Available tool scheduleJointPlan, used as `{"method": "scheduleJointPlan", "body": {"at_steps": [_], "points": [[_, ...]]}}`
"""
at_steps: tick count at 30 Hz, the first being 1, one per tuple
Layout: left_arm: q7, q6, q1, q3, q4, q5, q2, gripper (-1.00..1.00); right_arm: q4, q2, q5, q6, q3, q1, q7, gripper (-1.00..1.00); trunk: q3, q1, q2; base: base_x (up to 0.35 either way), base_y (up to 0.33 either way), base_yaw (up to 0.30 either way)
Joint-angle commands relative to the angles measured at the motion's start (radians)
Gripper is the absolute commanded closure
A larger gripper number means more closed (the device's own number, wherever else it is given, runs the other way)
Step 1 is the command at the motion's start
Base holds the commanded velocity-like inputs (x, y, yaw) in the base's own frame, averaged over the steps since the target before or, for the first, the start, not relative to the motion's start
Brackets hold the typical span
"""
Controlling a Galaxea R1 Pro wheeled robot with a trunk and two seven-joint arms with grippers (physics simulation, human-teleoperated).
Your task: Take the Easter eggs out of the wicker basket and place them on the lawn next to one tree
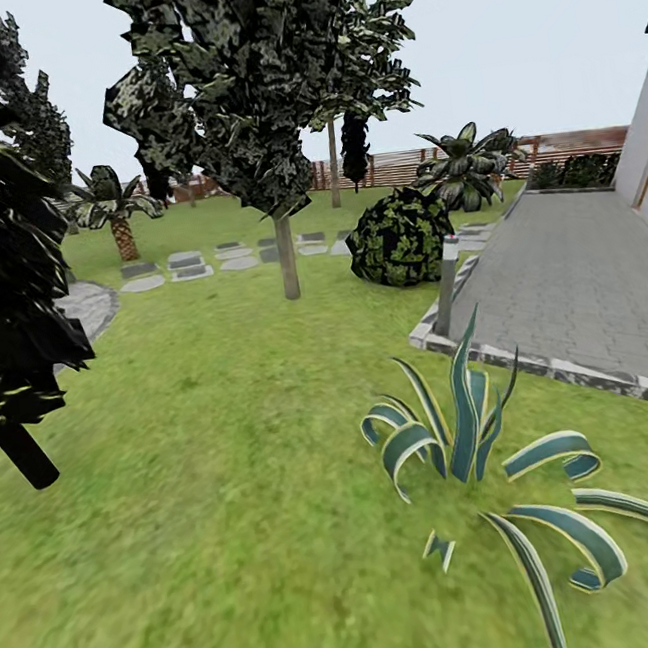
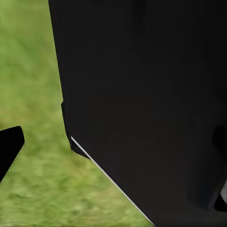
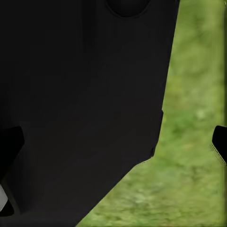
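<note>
Facing open lawn (image 1: 237, 535) in the garden, with the step in hand judged as travel toward the wicker basket, no egg yet collected. Left gripper (image 2: 113, 142): fingers spread wide, nothing between them, grass beyond the tips and the robot's own dark body close alongside. Right gripper (image 3: 113, 144): likewise spread and empty, one fingertip (image 3: 220, 144) against grass, dark body alongside. Lawn therefore directly past both sets of fingertips. A candidate tree (image 1: 286, 258) stands well ahead of both grippers and far out of reach: trunk pale, long axis upright, crown pointing straight up. The task names no particular trunk. A near-black tree (image 1: 22, 454) lies ahead on the left arm's side, nearer, trunk leaning. To do this step well: keep both arms tucked and jaws open while driving; sweep the head to locate the basket before committing to a route; steer wide of the striped spiky plant (image 1: 467, 428) just ahead on the right arm's side, and of the lamp post (image 1: 447, 285) and kerbed paving (image 1: 580, 275) beyond it. Note the chosen tree's position now, so all three eggs go to one trunk.
</note>
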Motion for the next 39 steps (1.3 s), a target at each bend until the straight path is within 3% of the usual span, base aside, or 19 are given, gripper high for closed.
{"method": "scheduleJointPlan", "body": {"at_steps": [1, 31, 39], "points": [[-0.003, 0.0, 0.0, -0.001, -0.002, -0.002, 0.0, -1.0, 0.002, 0.0, 0.002, 0.0, 0.001, -0.001, 0.003, -1.0, -0.001, 0.001, 0.0, 0.337, 0.0, 0.0], [-0.003, 0.001, 0.0, -0.001, -0.002, -0.002, 0.0, -1.0, 0.002, 0.0, 0.001, 0.0, -0.001, -0.001, 0.003, -1.0, -0.001, 0.001, 0.0, 0.337, 0.0, 0.0], [-0.003, 0.0, 0.0, 0.0, -0.002, -0.002, 0.0, -1.0, 0.002, 0.0, 0.001, 0.001, -0.001, -0.001, 0.003, -1.0, -0.001, 0.001, 0.0, 0.337, 0.0, 0.172]]}}
